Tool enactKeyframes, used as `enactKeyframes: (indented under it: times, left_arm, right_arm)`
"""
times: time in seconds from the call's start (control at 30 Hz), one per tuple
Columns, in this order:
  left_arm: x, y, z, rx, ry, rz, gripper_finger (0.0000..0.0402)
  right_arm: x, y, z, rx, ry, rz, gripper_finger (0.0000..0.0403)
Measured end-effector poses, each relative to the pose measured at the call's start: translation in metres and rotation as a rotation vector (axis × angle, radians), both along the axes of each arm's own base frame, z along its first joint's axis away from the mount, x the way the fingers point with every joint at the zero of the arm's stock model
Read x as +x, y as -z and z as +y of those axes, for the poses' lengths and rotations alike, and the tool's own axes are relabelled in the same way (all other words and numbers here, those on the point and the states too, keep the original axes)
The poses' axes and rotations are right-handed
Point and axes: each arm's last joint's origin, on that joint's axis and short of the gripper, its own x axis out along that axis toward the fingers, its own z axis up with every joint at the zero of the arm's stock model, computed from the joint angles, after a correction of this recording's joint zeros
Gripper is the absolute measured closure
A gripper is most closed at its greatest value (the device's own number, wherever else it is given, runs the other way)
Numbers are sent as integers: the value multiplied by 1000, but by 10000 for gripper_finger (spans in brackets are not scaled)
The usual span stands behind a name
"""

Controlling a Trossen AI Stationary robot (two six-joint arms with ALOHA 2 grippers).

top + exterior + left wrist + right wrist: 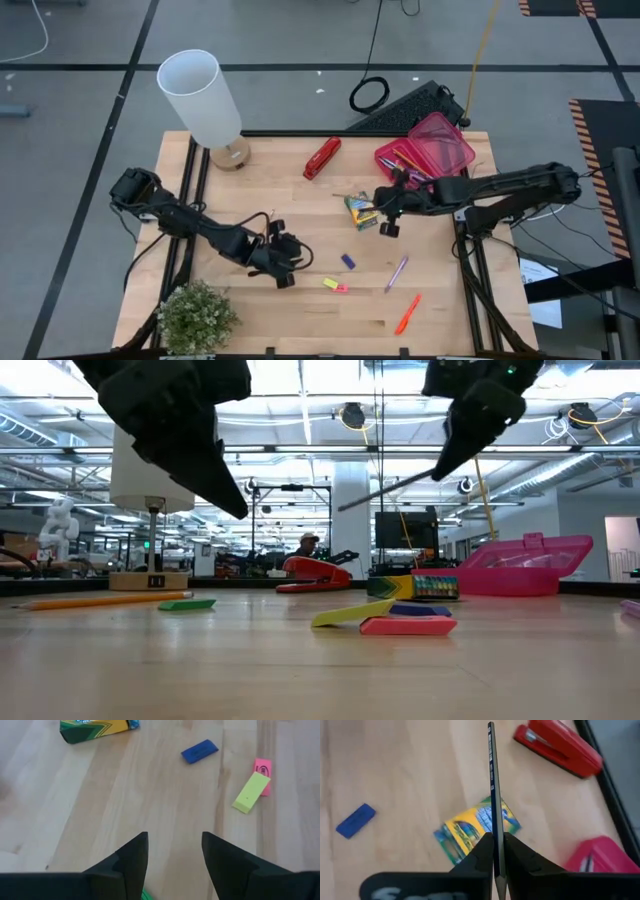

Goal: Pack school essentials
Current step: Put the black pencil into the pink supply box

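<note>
Nearest, along the table's [300, 320] front edge: a potted plant [197, 316] at left, an orange marker [407, 313] toward the right. Just behind, yellow eraser [329, 283] touching pink eraser [341, 288], a purple pen [396, 273] to their right, a blue eraser [348, 261] a little farther back. Left of these, left gripper [284, 262] hovering above bare wood, fingers [131, 860] spread apart, holding nothing. Farther back, near the middle, green-yellow crayon box [360, 211] lying flat. Right gripper [494, 851] above it and just to the right, fingers pressed together on a thin dark pencil [492, 785], raised clear of the table, shaft reaching out over the crayon box. Beyond, pink plastic box [427, 148] at far right, open, more stationery inside; red stapler [322, 157] at far centre; white lamp [203, 103] at far left.
</note>
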Motion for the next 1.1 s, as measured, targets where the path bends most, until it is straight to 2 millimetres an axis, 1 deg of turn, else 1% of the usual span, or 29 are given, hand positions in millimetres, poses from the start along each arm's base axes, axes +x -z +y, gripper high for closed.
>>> enactKeyframes:
  times: [0.2,0.3,0.57,0.73,0.87,1.1]
  left_arm:
    - [-2,0,-4,-24,-15,-6,215]
    - [-2,0,-4,-30,-20,-8,215]
    - [-2,0,-5,-39,-31,-10,215]
    - [-2,0,-5,-41,-32,-10,215]
    - [-2,0,-5,-42,-33,-11,215]
    - [-2,0,-5,-43,-33,-12,215]
  right_arm:
    - [-20,-10,-9,-59,97,9,385]
    - [-27,-11,-15,-60,128,4,385]
    - [-41,-1,-35,-60,232,23,385]
    - [-47,9,-49,-63,307,57,385]
    - [-53,17,-61,-104,388,93,385]
    - [-61,28,-83,-122,464,116,385]
